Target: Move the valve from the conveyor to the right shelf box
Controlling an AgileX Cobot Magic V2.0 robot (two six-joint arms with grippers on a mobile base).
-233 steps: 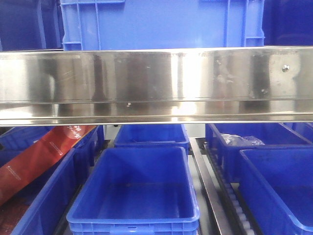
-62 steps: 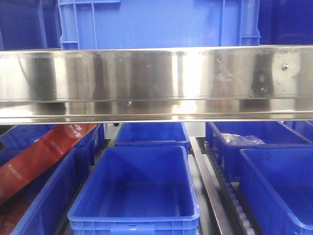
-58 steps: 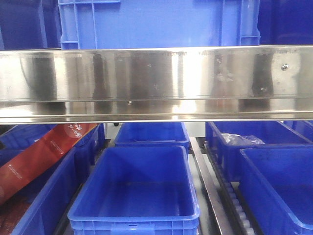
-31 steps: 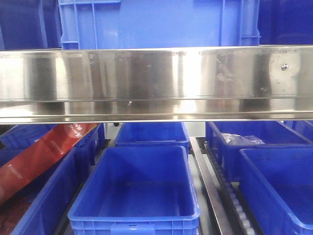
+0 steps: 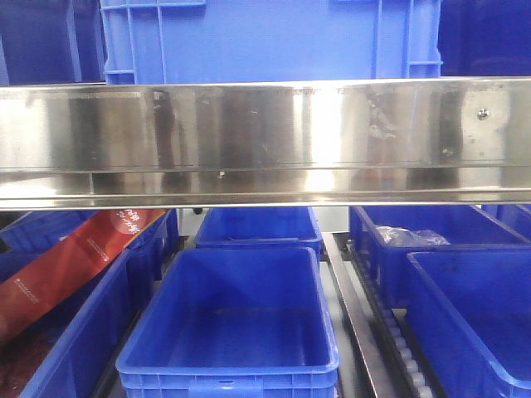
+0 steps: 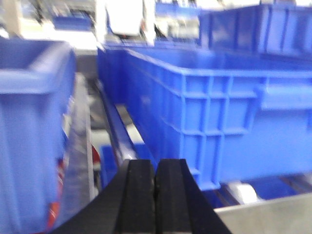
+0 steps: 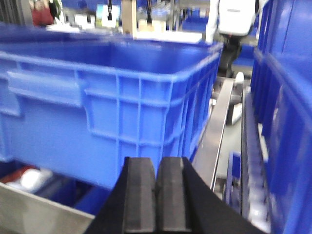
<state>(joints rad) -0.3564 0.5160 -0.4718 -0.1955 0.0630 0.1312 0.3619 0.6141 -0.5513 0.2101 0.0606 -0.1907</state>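
Both pincers, left (image 6: 154, 195) and right (image 7: 156, 195), are clenched on nothing, facing blue bins. No valve in sight. Empty bin (image 5: 228, 369) at 6 o'clock under the steel shelf (image 5: 265, 141).

Your wrist cameras show very little of the robot's body, only the tips of each tool. On the left tool (image 6: 154, 195) you see two matte black fingers (image 6: 139, 195), each a flat rectangular pad with squared edges, separated by a thin dark seam. Below them, black housing slopes outward on both sides like a wedge. The right tool (image 7: 156, 195) looks the same to you: twin matte black pads (image 7: 171, 195), flat-faced and blocky, with black flanks widening toward the bottom edge. You can make out no cables, screws or markings; the left view is blurred.
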